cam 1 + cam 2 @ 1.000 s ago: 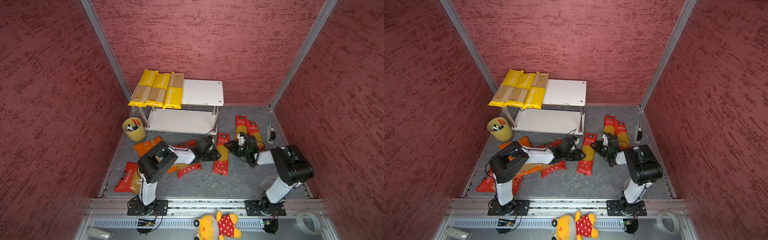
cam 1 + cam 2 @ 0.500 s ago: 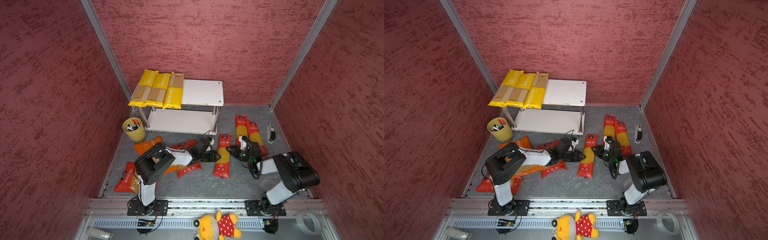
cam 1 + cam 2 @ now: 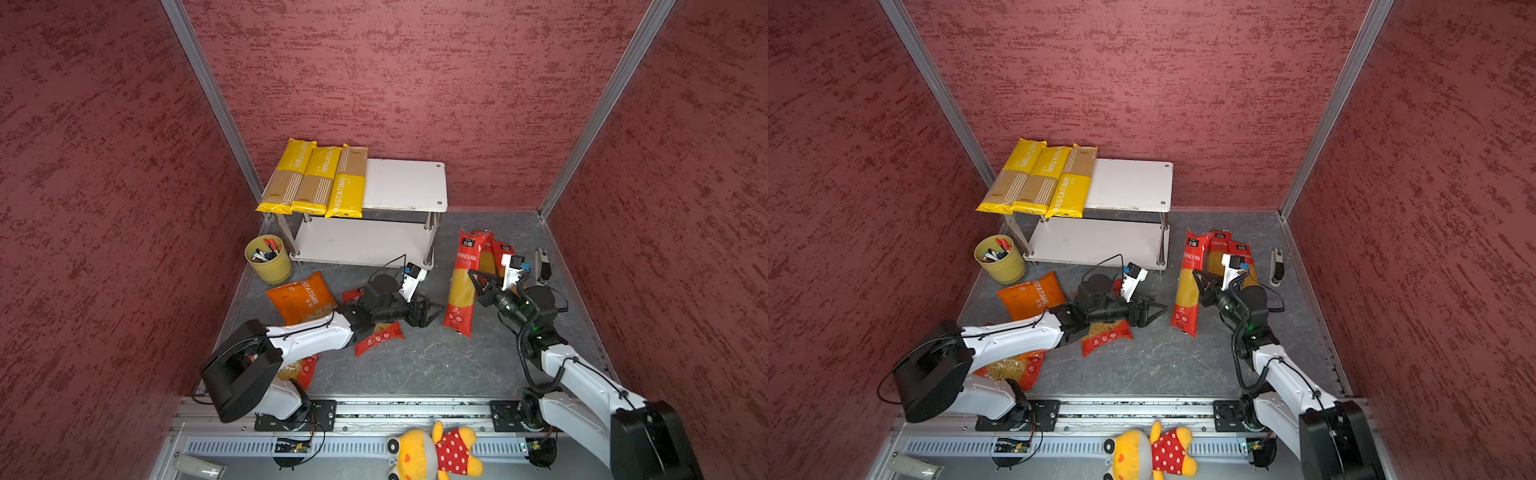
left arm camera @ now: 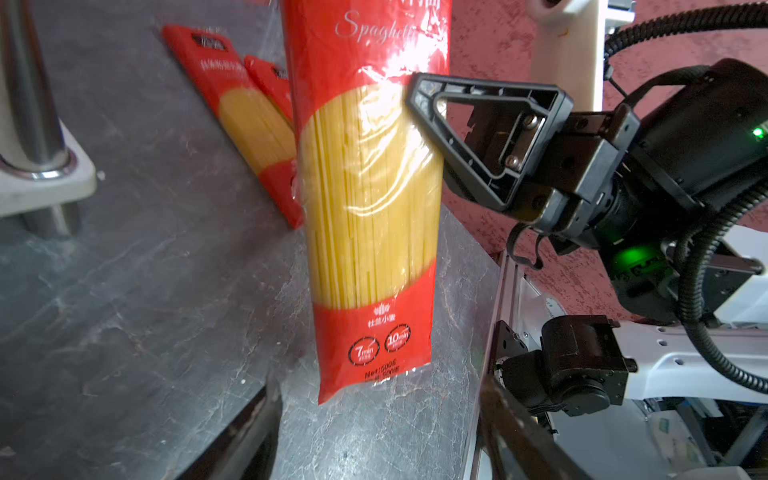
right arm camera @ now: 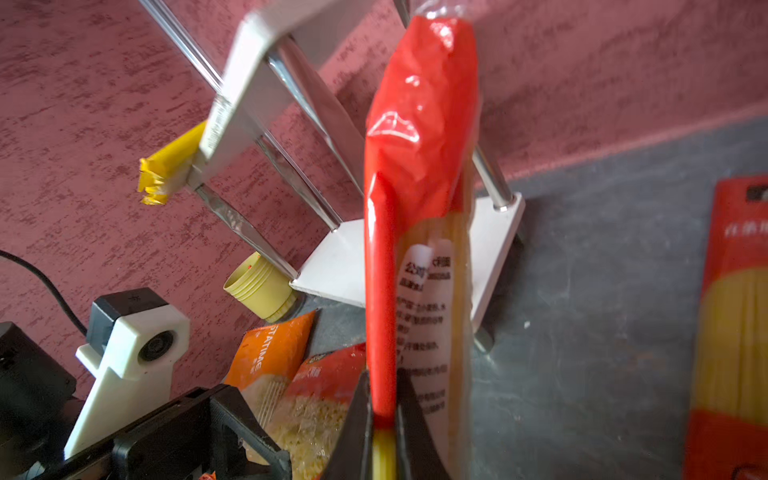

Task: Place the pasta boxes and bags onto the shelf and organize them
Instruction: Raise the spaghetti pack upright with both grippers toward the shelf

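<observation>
Held nearly on end just right of the shelf (image 3: 407, 183), a red pack (image 3: 461, 286) of spaghetti is pinched along one long edge by the right gripper (image 3: 473, 276), whose jaws are pressed together on the film; the right wrist view shows the fingers (image 5: 357, 428) squeezing that red seam. The pack's lower end hangs clear of the floor (image 3: 415, 361).

The left gripper (image 3: 434, 316) is raised beside the pack, jaws apart and holding nothing.

Two more red packs (image 3: 496, 249) lie flat behind the right gripper. Three yellow packs (image 3: 316, 178) lie side by side on the left half of the top board. An orange bag (image 3: 301, 297) lies near the cup (image 3: 268, 259), and short red bags (image 3: 378, 338) lie under the left arm.
</observation>
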Controlling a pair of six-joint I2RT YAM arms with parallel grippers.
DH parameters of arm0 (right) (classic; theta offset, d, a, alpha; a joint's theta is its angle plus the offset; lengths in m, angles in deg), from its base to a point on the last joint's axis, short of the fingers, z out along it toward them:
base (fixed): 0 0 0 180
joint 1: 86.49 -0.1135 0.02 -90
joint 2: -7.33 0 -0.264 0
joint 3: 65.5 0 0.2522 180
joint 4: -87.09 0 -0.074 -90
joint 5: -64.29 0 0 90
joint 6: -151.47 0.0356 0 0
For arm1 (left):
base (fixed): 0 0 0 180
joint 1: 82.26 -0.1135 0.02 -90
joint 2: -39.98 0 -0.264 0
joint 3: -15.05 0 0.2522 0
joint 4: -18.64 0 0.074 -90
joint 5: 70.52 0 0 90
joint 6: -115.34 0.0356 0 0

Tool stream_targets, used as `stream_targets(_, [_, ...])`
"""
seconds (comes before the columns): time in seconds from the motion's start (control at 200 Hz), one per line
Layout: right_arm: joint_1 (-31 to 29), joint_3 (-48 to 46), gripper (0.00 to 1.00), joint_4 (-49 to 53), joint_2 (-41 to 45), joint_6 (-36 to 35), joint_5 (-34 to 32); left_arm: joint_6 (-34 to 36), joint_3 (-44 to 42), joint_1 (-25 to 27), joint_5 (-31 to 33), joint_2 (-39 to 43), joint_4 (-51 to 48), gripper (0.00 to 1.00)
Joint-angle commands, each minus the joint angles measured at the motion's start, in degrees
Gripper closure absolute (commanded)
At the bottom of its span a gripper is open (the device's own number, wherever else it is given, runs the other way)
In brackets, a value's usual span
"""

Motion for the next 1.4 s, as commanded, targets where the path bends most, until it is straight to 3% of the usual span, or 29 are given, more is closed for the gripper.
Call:
stream_targets(0.0, [-0.13,6.03,1.0,-2.97,5.37,-4.59,-1.7,5.71,1.95,-1.31,-3.3,3.05,0.95,0.25])
stream_targets(0.14, [-0.12,10.86,1.0,-9.41,5.14,0.67,3.14,2.69,9.31,-5.26,-10.89,1.2,-4.5,0.28])
stream_targets(0.286, [-0.29,17.22,1.0,-14.38,2.46,6.81,11.31,-2.97,13.08,-9.44,-18.97,-0.35,-0.74,0.27])
stream_targets(0.506, [-2.55,23.93,1.0,-15.09,-0.69,8.02,17.16,-4.09,19.02,-10.04,-29.78,-2.55,0.92,0.27])
stream_targets(0.967, [-6.04,27.52,1.0,-24.82,-6.92,13.58,20.41,-7.86,20.56,-10.52,-35.14,-4.99,10.21,0.44])
stream_targets(1.262, [-6.12,25.63,1.0,-29.35,-9.1,17.24,18.87,-8.52,20.47,-10.86,-35.28,-5.06,12.29,0.68])
stream_targets(1.398, [-6.09,25.78,0.97,-26.4,-9.08,16.69,17.34,-8.16,20.29,-11.2,-34.81,-4.65,11.87,0.73])
